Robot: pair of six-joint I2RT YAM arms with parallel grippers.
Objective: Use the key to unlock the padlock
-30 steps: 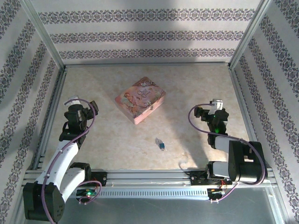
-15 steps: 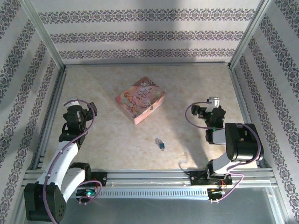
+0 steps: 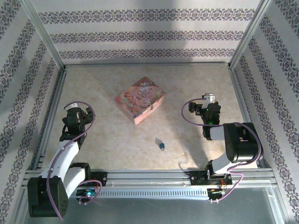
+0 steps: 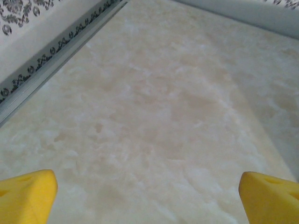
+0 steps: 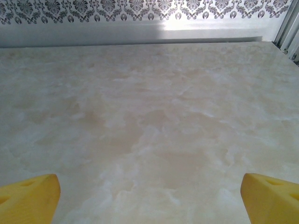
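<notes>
The padlock (image 3: 160,144), a tiny silvery piece with a blue part, lies on the pale marbled table near the front, between the two arms. I cannot make out the key as a separate thing at this size. My left gripper (image 3: 77,113) hovers at the left side, far from the padlock. In the left wrist view its yellow fingertips (image 4: 25,196) stand wide apart, and the left gripper (image 4: 149,200) is open over bare table. My right gripper (image 3: 200,108) is at the right side; the right gripper (image 5: 149,198) is open too, with nothing between its fingers.
A pink picture-printed tin box (image 3: 140,99) sits at the middle of the table, behind the padlock. Patterned walls on aluminium frame rails (image 3: 145,66) close in the table at the back and both sides. Another rail (image 3: 149,176) runs along the front by the arm bases.
The right arm has folded up at its elbow and its gripper has shifted a little left and away. The left gripper has drifted slightly left and toward the front. The padlock and box have not moved.
</notes>
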